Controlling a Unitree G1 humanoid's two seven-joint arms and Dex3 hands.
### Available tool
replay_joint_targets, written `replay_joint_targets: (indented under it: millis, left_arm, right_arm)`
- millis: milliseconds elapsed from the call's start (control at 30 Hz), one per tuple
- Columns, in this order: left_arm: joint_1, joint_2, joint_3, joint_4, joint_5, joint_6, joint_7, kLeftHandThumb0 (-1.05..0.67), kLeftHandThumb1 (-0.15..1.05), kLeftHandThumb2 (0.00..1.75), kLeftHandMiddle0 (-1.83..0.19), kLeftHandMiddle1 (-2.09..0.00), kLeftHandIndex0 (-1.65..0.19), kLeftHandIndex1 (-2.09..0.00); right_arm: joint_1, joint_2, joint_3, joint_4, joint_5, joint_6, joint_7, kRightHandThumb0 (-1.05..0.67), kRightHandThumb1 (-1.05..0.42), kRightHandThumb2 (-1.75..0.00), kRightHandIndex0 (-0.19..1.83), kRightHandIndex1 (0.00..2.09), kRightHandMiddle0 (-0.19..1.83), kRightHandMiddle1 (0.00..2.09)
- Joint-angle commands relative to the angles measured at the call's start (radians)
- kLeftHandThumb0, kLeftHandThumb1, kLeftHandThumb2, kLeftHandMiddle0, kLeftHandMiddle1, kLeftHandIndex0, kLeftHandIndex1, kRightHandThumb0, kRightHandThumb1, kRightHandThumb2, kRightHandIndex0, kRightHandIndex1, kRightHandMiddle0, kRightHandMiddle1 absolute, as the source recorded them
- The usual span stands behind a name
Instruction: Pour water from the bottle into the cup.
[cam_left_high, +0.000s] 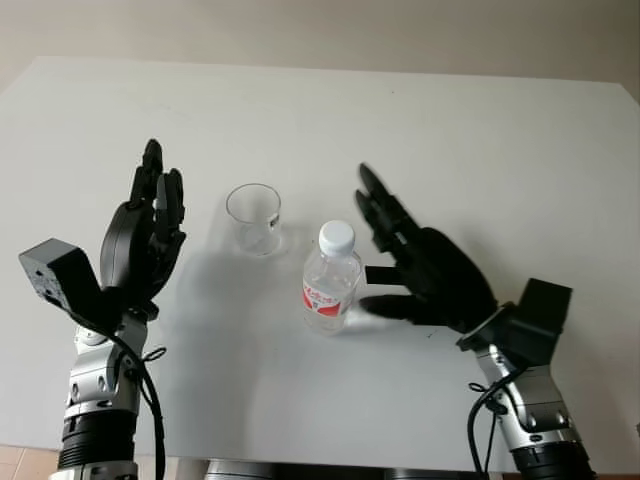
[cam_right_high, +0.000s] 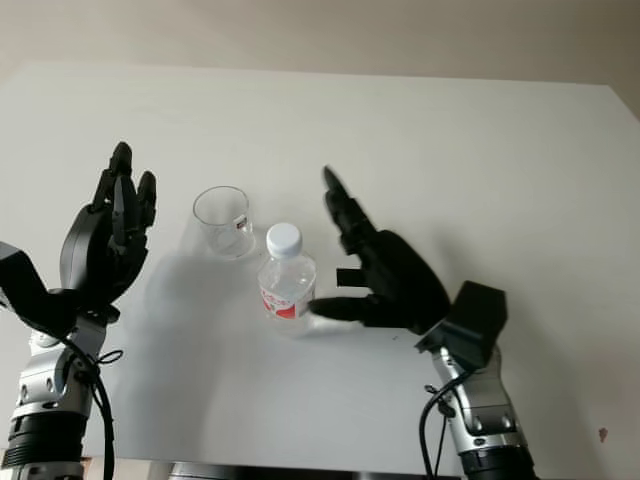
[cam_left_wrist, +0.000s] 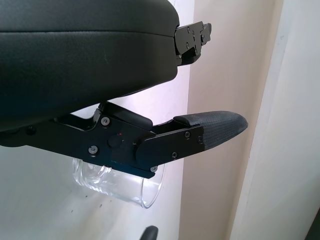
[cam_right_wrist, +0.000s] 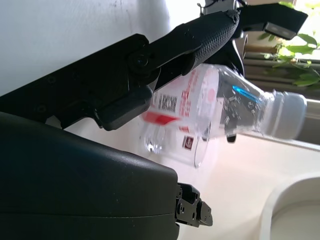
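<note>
A clear plastic bottle (cam_left_high: 331, 280) with a white cap and a red-and-white label stands upright on the white table (cam_left_high: 450, 130), a little right of centre. An empty clear cup (cam_left_high: 253, 218) stands just to its upper left. My right hand (cam_left_high: 400, 262) is open immediately right of the bottle, with its thumb near the bottle's base and no grip on it; the bottle (cam_right_wrist: 215, 112) appears close by in the right wrist view. My left hand (cam_left_high: 148, 225) is open, raised left of the cup, and the cup (cam_left_wrist: 122, 185) shows beyond its thumb.
The white table stretches wide behind and to both sides of the two objects. A pale wall rises past its far edge.
</note>
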Motion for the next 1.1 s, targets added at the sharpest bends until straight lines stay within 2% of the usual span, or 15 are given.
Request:
replay_joint_targets:
  millis: [0, 133, 633, 800, 833, 867, 933, 967, 1033, 1067]
  left_arm:
    - [-0.007, -0.005, -0.001, -0.003, -0.002, -0.008, 0.000, -0.74, 1.05, 0.64, 0.19, 0.00, 0.19, 0.00]
    - [-0.003, -0.004, -0.003, -0.008, 0.005, -0.008, 0.006, -0.74, 1.05, 0.65, 0.19, 0.00, 0.19, 0.00]
    - [0.000, -0.006, 0.001, -0.004, 0.004, -0.010, 0.007, -0.74, 1.05, 0.63, 0.19, 0.00, 0.19, 0.00]
    - [0.006, -0.004, -0.001, -0.007, 0.010, -0.014, 0.010, -0.74, 1.05, 0.62, 0.19, 0.00, 0.19, 0.00]
    - [0.007, -0.003, -0.002, -0.008, 0.013, -0.015, 0.010, -0.74, 1.05, 0.63, 0.19, 0.00, 0.19, 0.00]
    - [0.007, -0.003, -0.003, -0.009, 0.015, -0.016, 0.011, -0.74, 1.05, 0.63, 0.19, 0.00, 0.19, 0.00]
    - [0.007, -0.004, -0.002, -0.010, 0.012, -0.015, 0.008, -0.74, 1.05, 0.64, 0.19, 0.00, 0.19, 0.00]
    - [0.007, -0.005, -0.002, -0.010, 0.010, -0.013, 0.007, -0.74, 1.05, 0.64, 0.19, 0.00, 0.19, 0.00]
    - [0.007, -0.005, -0.002, -0.013, 0.010, -0.011, 0.008, -0.74, 1.05, 0.64, 0.19, 0.00, 0.19, 0.00]
    - [0.007, -0.006, -0.002, -0.012, 0.011, -0.011, 0.009, -0.74, 1.05, 0.64, 0.19, 0.00, 0.19, 0.00]
  right_arm:
    - [-0.007, 0.015, 0.017, 0.026, -0.004, 0.007, 0.004, -0.96, -0.87, -0.05, -0.19, 0.00, -0.19, 0.00]
    - [-0.016, 0.045, 0.045, 0.070, -0.009, 0.006, 0.008, -0.96, -0.87, -0.05, -0.19, 0.00, -0.19, 0.00]
    - [-0.034, 0.155, 0.098, 0.245, -0.059, -0.122, -0.020, -0.98, -0.90, -0.05, -0.19, 0.00, -0.19, 0.00]
    - [-0.042, 0.191, 0.084, 0.242, -0.004, -0.073, -0.007, -0.93, -0.86, -0.04, -0.16, 0.02, -0.16, 0.01]
    - [-0.045, 0.198, 0.077, 0.244, 0.022, -0.054, 0.008, -0.89, -0.84, -0.04, -0.03, 0.10, -0.04, 0.08]
    - [-0.047, 0.203, 0.073, 0.244, 0.041, -0.041, 0.020, -0.86, -0.82, -0.04, -0.09, 0.49, -0.02, 0.29]
    - [-0.054, 0.209, 0.066, 0.241, 0.075, -0.001, 0.044, -0.83, -0.79, -0.05, -0.17, 1.13, -0.14, 0.99]
    - [-0.057, 0.209, 0.065, 0.239, 0.083, 0.012, 0.051, -0.81, -0.77, -0.05, -0.13, 1.63, -0.12, 1.54]
    - [-0.062, 0.204, 0.067, 0.236, 0.076, 0.017, 0.056, -0.80, -0.76, -0.05, -0.06, 1.94, -0.08, 1.92]
    - [-0.064, 0.200, 0.068, 0.233, 0.072, 0.023, 0.056, -0.76, -0.76, -0.05, 0.22, 2.03, 0.12, 2.02]
